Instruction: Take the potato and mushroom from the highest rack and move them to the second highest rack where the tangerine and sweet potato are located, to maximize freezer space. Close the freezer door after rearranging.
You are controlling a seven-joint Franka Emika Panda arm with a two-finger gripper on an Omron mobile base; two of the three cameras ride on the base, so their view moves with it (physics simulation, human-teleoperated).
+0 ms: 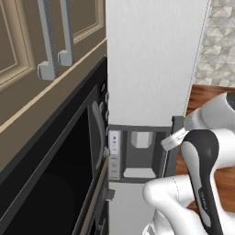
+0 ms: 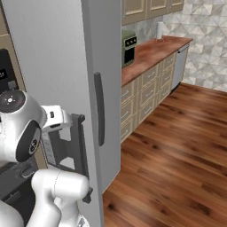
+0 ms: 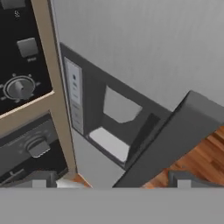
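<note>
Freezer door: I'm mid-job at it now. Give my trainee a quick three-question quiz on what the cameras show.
1. True or false: the freezer door stands shut.
2. In the left base view, what sits directly left of the freezer door? A) a black-fronted oven B) a sink C) a window
3. Fill in the blank: the hand is ____ and holds nothing, with the door's dark handle just ahead of it.

Key: 1 false; 2 A; 3 open.
</note>
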